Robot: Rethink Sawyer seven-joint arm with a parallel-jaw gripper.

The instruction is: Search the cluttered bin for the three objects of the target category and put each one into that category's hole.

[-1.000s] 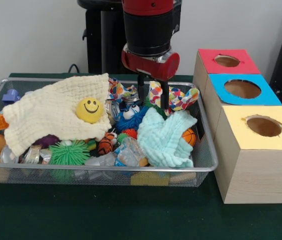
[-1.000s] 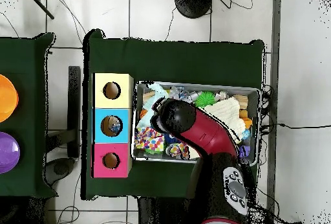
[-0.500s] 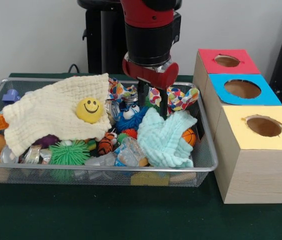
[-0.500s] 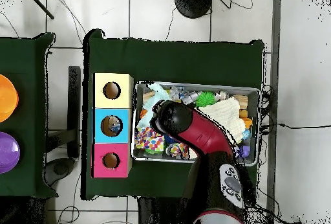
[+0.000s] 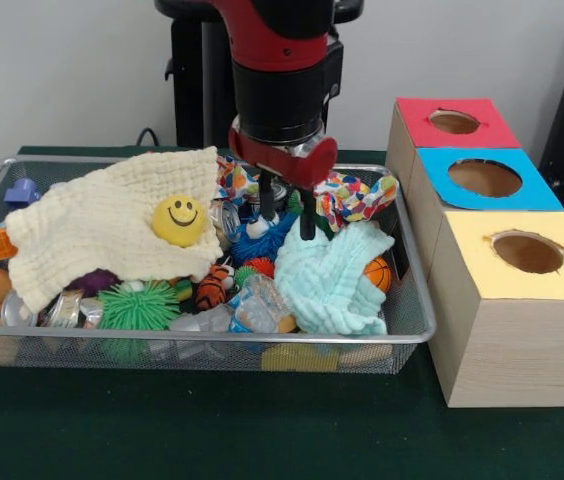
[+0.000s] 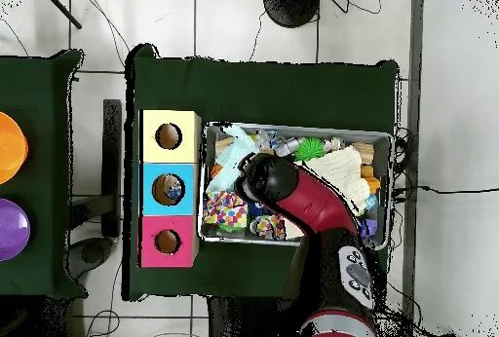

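The cluttered bin [image 5: 417, 325] is still holding a crushed bottle [image 5: 262, 305] near its front wall; something is lying inside the blue-topped box's hole [image 6: 168, 189]. The gripper [image 5: 284, 225] is hovering open, empty, over the toys.

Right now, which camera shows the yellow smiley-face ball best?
The front view. There the round yellow smiley-face ball sits in plain sight on the cream waffle cloth, face toward the camera. In the overhead view I cannot pick the ball out, only the cloth beside the red arm.
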